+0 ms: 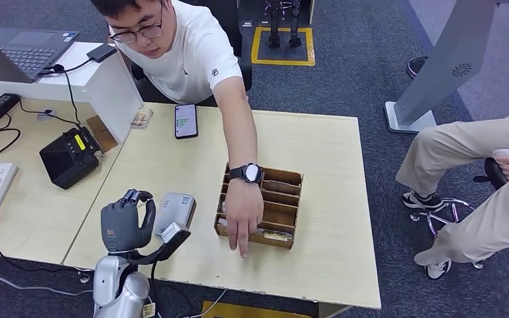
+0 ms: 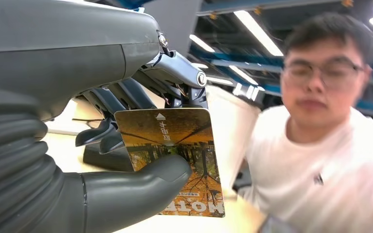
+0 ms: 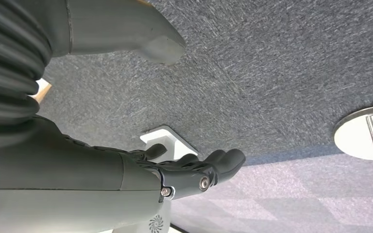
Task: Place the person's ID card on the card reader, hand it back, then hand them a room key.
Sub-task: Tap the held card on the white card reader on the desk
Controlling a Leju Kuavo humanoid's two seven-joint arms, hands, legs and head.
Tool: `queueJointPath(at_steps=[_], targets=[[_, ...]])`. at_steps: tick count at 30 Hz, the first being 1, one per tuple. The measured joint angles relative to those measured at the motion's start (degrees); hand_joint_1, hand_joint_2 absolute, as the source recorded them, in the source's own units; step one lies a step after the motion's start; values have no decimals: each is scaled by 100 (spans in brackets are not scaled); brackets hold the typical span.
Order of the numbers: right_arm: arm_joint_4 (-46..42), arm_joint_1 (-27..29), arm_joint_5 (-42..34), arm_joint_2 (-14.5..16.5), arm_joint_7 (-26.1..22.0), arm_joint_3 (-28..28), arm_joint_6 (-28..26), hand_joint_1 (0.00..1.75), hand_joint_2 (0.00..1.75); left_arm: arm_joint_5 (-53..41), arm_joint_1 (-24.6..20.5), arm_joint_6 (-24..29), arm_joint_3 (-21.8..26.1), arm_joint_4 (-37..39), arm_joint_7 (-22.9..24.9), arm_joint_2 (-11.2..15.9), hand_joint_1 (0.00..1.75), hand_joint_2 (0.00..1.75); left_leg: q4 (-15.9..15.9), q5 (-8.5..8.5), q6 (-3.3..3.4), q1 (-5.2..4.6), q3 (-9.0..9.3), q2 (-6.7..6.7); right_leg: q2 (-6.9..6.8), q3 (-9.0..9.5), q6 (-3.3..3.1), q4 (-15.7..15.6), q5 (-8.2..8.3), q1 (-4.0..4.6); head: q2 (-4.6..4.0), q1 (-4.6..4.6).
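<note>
Head view, contents listed by descending size: light wooden table (image 1: 318, 152), seating a person in a white shirt (image 1: 192, 53) on the far side, arm stretched across it and hand (image 1: 242, 215) laid on a brown compartmented card box (image 1: 280, 205), fingertips past its near edge, probably reaching toward the handover or a key slot. Second person in beige trousers (image 1: 477, 179), seated well off to the side. Adjoining desk with laptop (image 1: 23, 50), black device (image 1: 69, 158), cables. Left hand (image 1: 124, 222), raised at the near table edge just beside the grey card reader (image 1: 174, 211), turned toward the person; from the left wrist view, card (image 2: 177, 155) pinched upright between thumb (image 2: 141, 187) and fingers (image 2: 126, 97), face outward, presumably held so for easy taking. Orange printed face with lettering resembling a hotel card, hence likely the room key rather than the ID, though not certain. Right hand (image 3: 194, 170), from the right wrist view, hanging over grey carpet, fingers loosely extended and together, thumb apart, nothing held, apparently idle. Dark phone (image 1: 185, 120) lying flat on the table's far edge. Small card-like item (image 1: 142, 118) near the phone, too small to identify.
</note>
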Motion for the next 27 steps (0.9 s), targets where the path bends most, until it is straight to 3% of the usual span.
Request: queueJointPath(at_steps=[11, 27], targets=[[-20, 2, -11, 2, -67, -1, 0, 0, 175, -267, 69, 0, -177, 772, -48, 15, 175, 175, 0, 0, 0, 0, 1, 2, 1, 0, 0, 0, 0, 0, 0, 0], [-20, 4, -23, 4, -143, -2, -1, 0, 175, -401, 155, 11, -683, 1259, 461, 72, 175, 175, 0, 0, 0, 0, 4, 1, 0, 4, 0, 0, 0, 0, 0, -1]])
